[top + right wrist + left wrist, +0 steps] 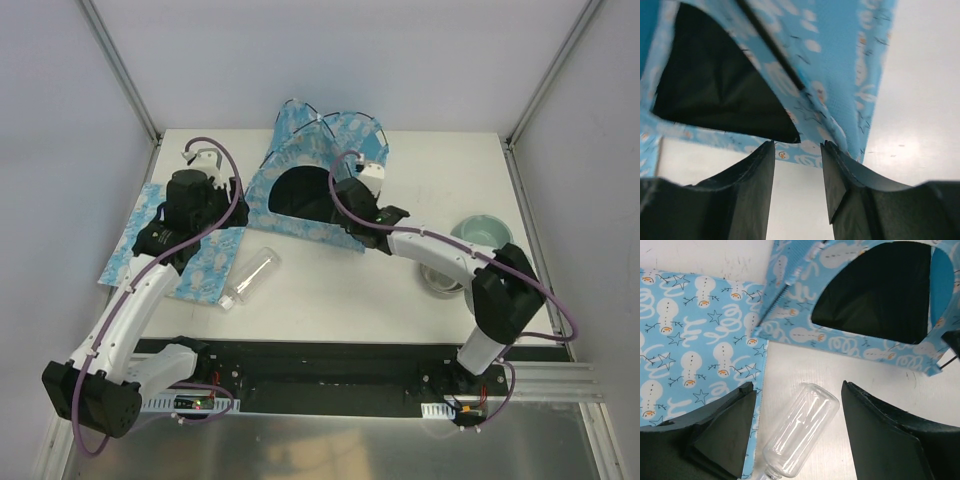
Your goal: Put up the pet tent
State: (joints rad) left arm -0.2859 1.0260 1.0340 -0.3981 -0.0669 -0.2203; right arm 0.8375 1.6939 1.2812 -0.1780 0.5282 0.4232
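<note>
The pet tent (318,150) stands upright at the back middle of the table, blue with snowman print, thin black crossed poles and a dark arched doorway facing the front. It also shows in the left wrist view (790,320) and the right wrist view (840,60). My right gripper (362,222) (797,147) is open, with its fingertips just short of the tent's lower hem at the front right corner. My left gripper (200,215) (797,390) is open and empty, held above the table left of the tent.
A flat printed blue mat (170,250) (695,340) lies left of the tent. A clear plastic bottle (250,277) (800,432) lies on its side below my left gripper. A teal bowl (487,233) and a metal bowl (443,278) sit at the right.
</note>
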